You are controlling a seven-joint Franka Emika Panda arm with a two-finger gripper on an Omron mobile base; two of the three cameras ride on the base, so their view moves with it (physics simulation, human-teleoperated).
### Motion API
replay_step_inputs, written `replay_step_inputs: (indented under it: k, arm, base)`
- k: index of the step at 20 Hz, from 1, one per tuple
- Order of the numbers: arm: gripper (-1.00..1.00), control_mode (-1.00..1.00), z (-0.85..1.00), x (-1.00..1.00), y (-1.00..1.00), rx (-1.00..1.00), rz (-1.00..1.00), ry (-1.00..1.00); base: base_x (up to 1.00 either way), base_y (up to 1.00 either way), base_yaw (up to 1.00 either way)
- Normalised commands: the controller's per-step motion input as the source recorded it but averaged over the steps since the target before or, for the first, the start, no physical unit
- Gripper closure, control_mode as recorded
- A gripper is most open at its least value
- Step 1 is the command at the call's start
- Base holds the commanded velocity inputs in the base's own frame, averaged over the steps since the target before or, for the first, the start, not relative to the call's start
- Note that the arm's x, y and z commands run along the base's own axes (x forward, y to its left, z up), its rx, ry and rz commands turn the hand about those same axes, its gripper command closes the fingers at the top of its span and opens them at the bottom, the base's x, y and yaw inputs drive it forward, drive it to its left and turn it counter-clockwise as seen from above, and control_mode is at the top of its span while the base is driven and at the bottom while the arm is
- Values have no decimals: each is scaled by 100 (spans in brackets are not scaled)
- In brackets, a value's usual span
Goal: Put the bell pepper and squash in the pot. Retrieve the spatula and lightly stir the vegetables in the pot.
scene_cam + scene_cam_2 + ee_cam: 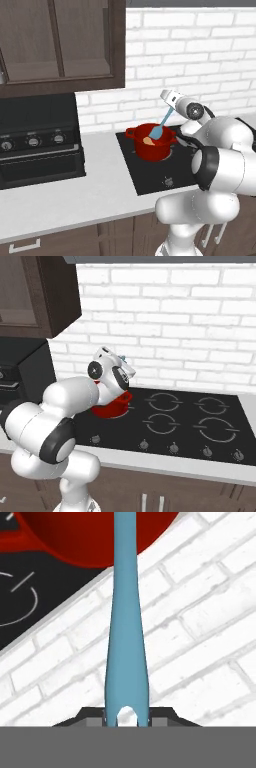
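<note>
The red pot [159, 148] stands on the left burner of the black cooktop [150, 175]. Inside it lies the pale tan squash [148, 141]. The bell pepper is hidden. My gripper [171, 106] hangs above and to the right of the pot, shut on the top of the blue spatula [162, 122]. The spatula slants down, and its blade dips into the pot beside the squash. In the hand view the spatula handle [125, 637] runs up from between my fingertips [106, 718] toward the pot [75, 542]. In the right base view my arm covers most of the pot [114, 408].
A black oven with knobs [35, 150] sits on the counter left of the cooktop, under dark wall cabinets [60, 45]. The white brick wall [175, 331] is close behind the pot. Four more burners [200, 416] and a row of knobs lie to the right.
</note>
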Motion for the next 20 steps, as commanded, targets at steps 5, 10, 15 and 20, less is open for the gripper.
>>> replay_step_inputs:
  k: [5,10,15,20]
  arm:
    - [100,-100,0,0,24,-8,0,1]
    - [100,-100,0,0,36,-16,0,4]
    - [100,-100,-7,0,22,-7,0,0]
    - [100,-100,-21,5,25,0,-5,-7]
  base:
    - [0,0,0]
    - [0,0,0]
    - [0,0,0]
    - [0,0,0]
